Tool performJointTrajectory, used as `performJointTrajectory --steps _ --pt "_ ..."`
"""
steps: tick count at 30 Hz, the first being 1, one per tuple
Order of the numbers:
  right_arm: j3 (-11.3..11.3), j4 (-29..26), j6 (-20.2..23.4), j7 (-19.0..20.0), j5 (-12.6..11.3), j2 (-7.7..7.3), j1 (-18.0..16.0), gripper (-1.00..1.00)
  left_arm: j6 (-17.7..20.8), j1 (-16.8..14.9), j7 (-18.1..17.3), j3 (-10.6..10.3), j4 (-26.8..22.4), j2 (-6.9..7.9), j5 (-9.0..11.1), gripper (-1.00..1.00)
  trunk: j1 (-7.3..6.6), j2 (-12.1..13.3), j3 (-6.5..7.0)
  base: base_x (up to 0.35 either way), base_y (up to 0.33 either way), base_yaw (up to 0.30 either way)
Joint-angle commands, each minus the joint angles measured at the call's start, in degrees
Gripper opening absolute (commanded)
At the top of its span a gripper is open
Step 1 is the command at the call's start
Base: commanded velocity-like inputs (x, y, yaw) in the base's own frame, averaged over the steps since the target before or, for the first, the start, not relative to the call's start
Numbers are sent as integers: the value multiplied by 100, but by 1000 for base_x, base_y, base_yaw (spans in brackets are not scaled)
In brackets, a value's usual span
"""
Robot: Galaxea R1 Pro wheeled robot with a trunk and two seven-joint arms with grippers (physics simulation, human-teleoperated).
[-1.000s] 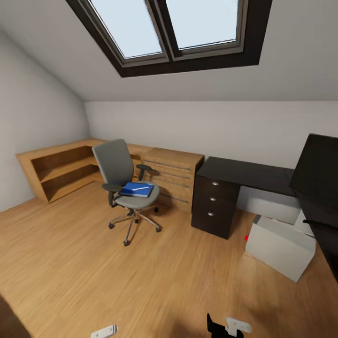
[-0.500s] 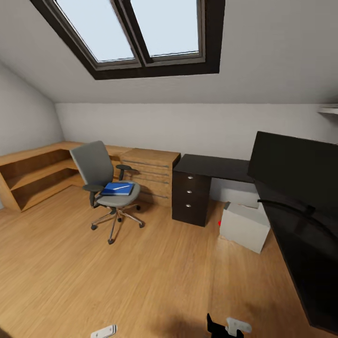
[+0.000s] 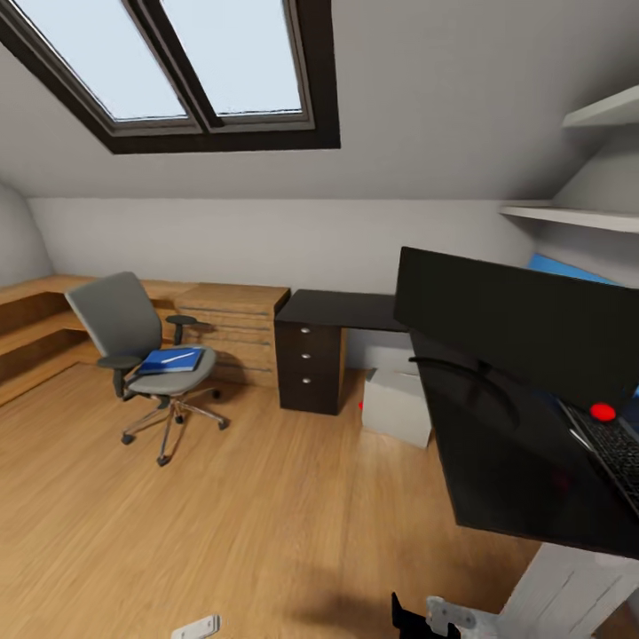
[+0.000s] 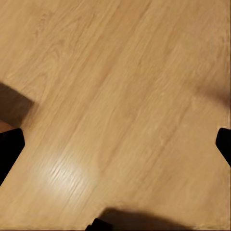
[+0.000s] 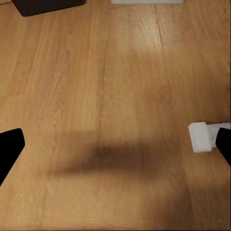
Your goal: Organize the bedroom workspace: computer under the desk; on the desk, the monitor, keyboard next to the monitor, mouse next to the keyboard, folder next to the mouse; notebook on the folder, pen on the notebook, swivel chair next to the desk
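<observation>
Both our grippers, left (image 4: 115, 144) and right (image 5: 115, 144), hang spread wide over the wood floor (image 3: 222, 515), holding and touching nothing. The swivel chair (image 3: 142, 351) stands on that floor well apart from the desk (image 3: 524, 479), its seat carrying a blue folder (image 3: 169, 360) with the white pen (image 3: 182, 357) lying on top. On the desk the monitor (image 3: 524, 324) stands with its long axis along the desktop beside the keyboard (image 3: 617, 448), the computer (image 3: 397, 406) rests on the floor by the dark drawer unit (image 3: 311, 368), and a skylight (image 3: 177, 62) cuts the sloped ceiling.
</observation>
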Motion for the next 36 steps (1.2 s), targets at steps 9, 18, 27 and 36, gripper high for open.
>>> performJointTrajectory --steps 9,18,27,36 --pt "-24 9 -13 29 -44 1 -5 100 -19 -2 45 -69 217 -4 52 100 -201 359 156 -237 -241 -298" --pt "-25 9 -12 22 -45 8 -5 100 -21 -3 45 -71 252 -5 49 100 -399 720 308 -234 -243 -274" --pt "-34 9 -12 21 -50 16 -5 100 -23 -3 45 -72 255 -5 47 100 -596 1081 406 -234 -243 -67" --pt "-38 9 -14 21 -59 18 -5 100 -20 -3 45 -72 255 -5 47 100 -794 1442 495 -234 -243 -5"
